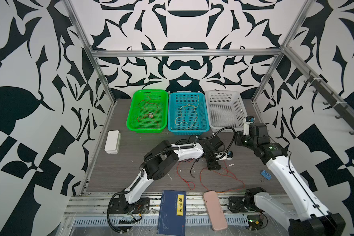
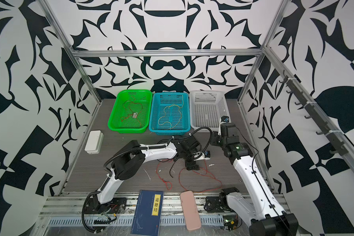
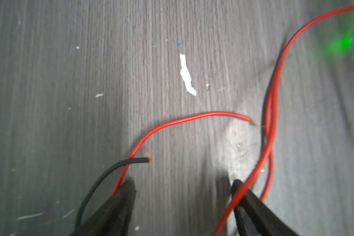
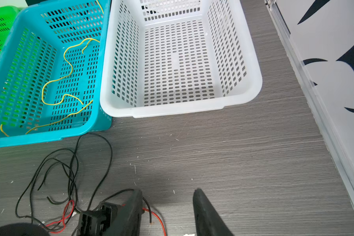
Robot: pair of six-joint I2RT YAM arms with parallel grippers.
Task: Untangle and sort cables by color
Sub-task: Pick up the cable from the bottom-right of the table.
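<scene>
Red cables [image 3: 192, 116] and a black cable [image 3: 129, 161] sprawl across the table [image 3: 70, 81] at my left gripper [image 3: 182, 183], jaws apart, gripping nothing; the right gripper [image 4: 168, 191] gapes empty too. Featherlight, limp, springy: I'd pinch near a bare end.

The blue basket [image 1: 188, 130] holds a pale yellow cable [image 1: 180, 112]. The green basket [image 1: 145, 129] just left of it holds a red cable [image 1: 139, 107]. Loose red cables [image 1: 189, 183] lie in front of it.

Bright, even light, soft shadows; top views bow at edges; left wrist pic blurry w/ green glare [image 3: 344, 41], maybe reflection.
</scene>
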